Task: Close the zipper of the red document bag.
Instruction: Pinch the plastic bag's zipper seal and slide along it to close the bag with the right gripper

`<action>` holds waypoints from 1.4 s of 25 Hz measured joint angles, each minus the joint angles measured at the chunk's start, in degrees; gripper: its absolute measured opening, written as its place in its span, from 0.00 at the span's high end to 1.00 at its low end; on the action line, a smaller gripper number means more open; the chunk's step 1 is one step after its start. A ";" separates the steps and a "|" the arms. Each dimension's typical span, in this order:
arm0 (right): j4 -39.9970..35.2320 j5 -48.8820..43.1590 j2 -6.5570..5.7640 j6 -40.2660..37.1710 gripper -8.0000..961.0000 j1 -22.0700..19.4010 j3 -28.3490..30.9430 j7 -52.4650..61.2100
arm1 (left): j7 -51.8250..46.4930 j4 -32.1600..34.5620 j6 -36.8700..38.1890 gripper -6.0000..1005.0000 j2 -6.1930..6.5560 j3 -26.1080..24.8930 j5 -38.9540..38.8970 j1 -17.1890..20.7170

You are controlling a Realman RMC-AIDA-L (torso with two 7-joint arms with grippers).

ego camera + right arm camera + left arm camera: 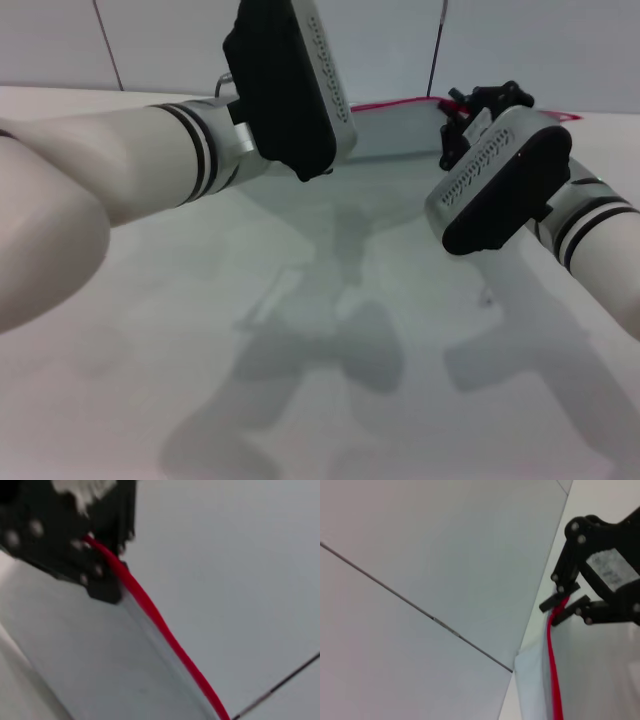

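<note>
Here, pale table, seamed wall; both grippers' jaws clamp zipper.

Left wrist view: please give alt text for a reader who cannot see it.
The right gripper, black, is shut on the zipper, a red strip along the edge of the translucent document bag, against a pale panelled wall.

Pale tabletop against a panelled wall

A white table fills the lower frame; behind it, across the top, a light grey wall with thin dark seams.
</note>
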 joint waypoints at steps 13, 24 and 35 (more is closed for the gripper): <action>7.01 8.74 -0.23 3.97 0.90 3.14 2.93 0.94 | -0.05 6.82 -0.39 0.94 -0.09 -0.52 -0.47 8.29; 11.23 9.11 -0.33 3.49 0.90 4.29 6.02 2.94 | -0.05 11.44 -0.43 0.94 -0.08 -1.09 -0.30 12.68; 10.92 9.26 -0.20 4.77 0.80 3.98 7.59 5.72 | -0.67 9.57 -4.58 0.85 -0.15 -1.82 -0.52 11.61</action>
